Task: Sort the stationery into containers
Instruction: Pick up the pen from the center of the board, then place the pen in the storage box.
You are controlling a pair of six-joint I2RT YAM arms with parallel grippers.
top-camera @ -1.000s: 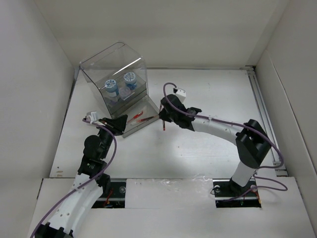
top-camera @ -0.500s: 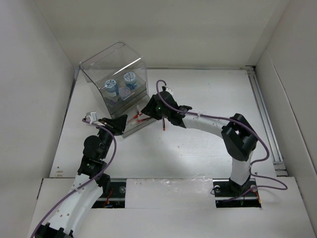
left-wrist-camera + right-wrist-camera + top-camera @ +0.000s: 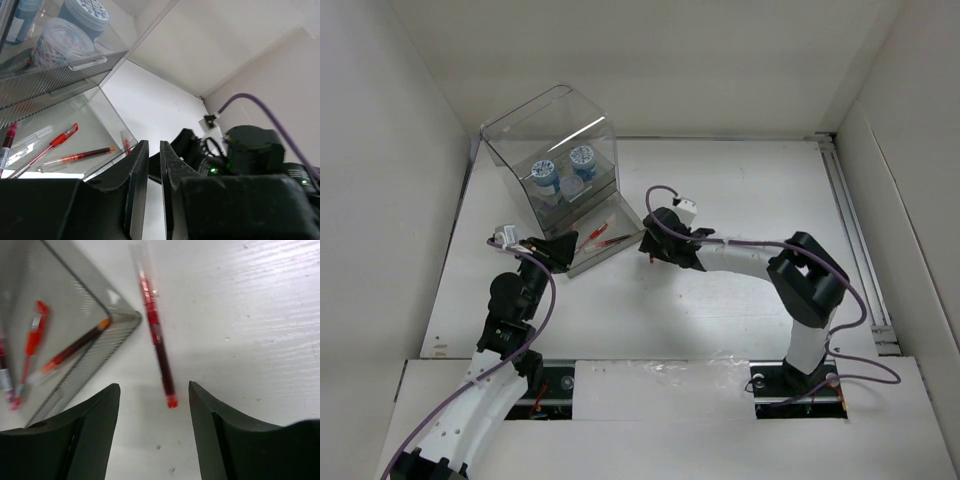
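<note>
— Where does the clear acrylic box with a curved lid [image 3: 548, 130] stand?

— At the far left of the white table [image 3: 750, 190]. Round tubs with blue-white patterned lids [image 3: 582, 157] sit inside it. A shallow transparent drawer [image 3: 603, 260] juts out from the box's base toward the arms.

— Is there anything in that drawer?

— Loose red pens [image 3: 593, 238] lie flat on its floor. The left wrist view shows three of them.

— Are there any pens outside the box?

— Yes, one thin red pen [image 3: 152, 325] lies on the table just beside the drawer's right front corner. It is so close to the corner that I cannot tell whether the two touch.

— What is the right gripper [image 3: 154, 386] doing?

— It hangs over that pen on the box's right side. Its fingers [image 3: 95, 435] are spread wide, one on each side of the pen's lower end, and they grip nothing.

— And the left gripper [image 3: 154, 150]?

— It is at the drawer's left front corner, low against the box's base. Its fingers [image 3: 135, 190] are pressed nearly together with only a thin slit between them. I can make out nothing in that slit.
</note>
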